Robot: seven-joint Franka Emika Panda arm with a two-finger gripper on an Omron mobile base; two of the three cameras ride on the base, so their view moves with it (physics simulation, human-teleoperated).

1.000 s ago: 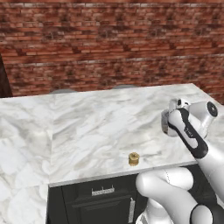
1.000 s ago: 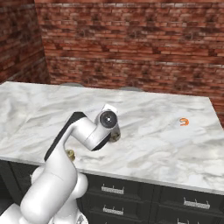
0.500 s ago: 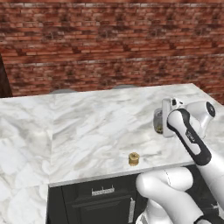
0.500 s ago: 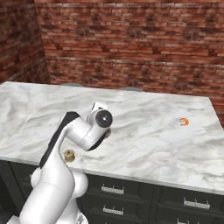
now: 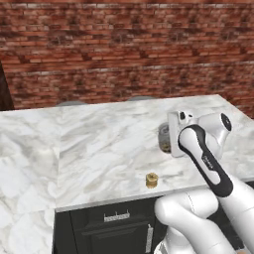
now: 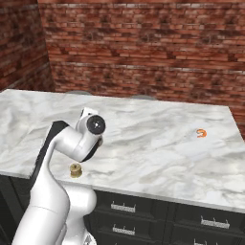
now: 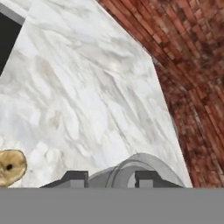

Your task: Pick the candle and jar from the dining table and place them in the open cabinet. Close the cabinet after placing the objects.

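Note:
The dark glassy jar (image 5: pixel 164 137) hangs just above the marble dining table (image 5: pixel 99 139), tilted over, with my gripper (image 7: pixel 111 179) shut on it. In the hand view the jar's rounded grey body (image 7: pixel 127 169) fills the gap between my two finger tips. The tiny tan candle (image 5: pixel 152 180) stands upright near the table's front edge, below and a little left of the jar; the same candle (image 6: pixel 75 170) sits in front of my hand, and the candle (image 7: pixel 11 166) also shows at the hand view's left edge. The cabinet is under the table's front edge.
A small orange object (image 6: pixel 201 133) lies on the marble at the far right. Black drawer fronts (image 5: pixel 114 223) with silver handles run under the table's front edge. A red brick wall (image 5: pixel 124 54) rises behind the table.
My hand has swung left across the table with the jar in it, ending closer to the candle. The candle has not moved.

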